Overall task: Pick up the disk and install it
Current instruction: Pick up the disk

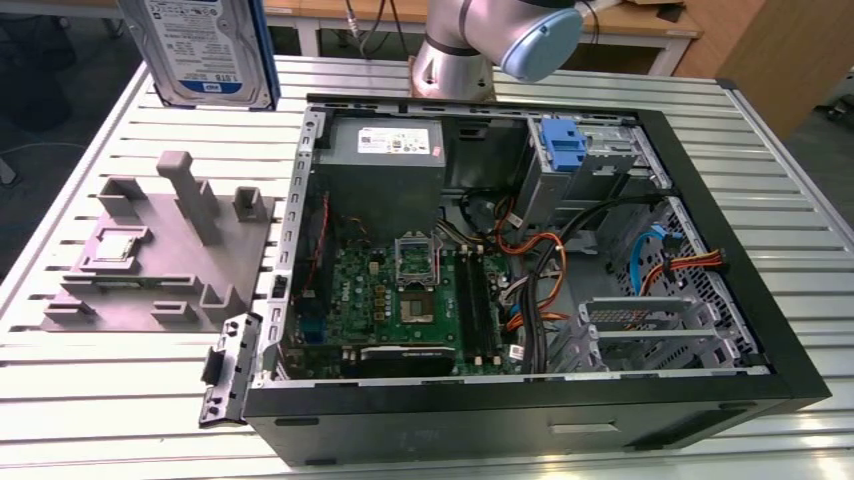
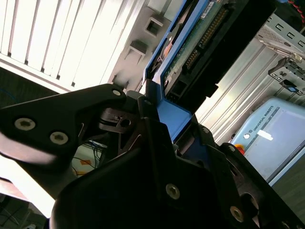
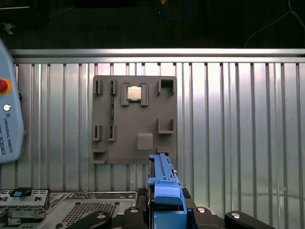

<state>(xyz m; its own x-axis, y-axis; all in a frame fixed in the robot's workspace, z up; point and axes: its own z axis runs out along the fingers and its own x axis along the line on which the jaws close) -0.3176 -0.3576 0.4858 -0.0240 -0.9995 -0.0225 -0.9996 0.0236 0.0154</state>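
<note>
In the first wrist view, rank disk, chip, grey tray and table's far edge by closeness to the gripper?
1. disk, held in the gripper
2. grey tray, just beyond
3. chip, at the tray's far end
4. table's far edge, past the tray

Ribbed metal surface [image 1: 120, 400], pale glare along slats.
Behind: wooden desk [image 1: 627, 22]; wooden cabinet [image 1: 781, 60] at exterior view's right; grey floor [image 1: 827, 165] beside.

Silver-grey arm [image 1: 451, 55] with a pale-blue joint cap [image 1: 541, 42] — matte black claw [image 2: 159, 112] linkage (bright round screw heads [image 2: 25, 124]).
</note>
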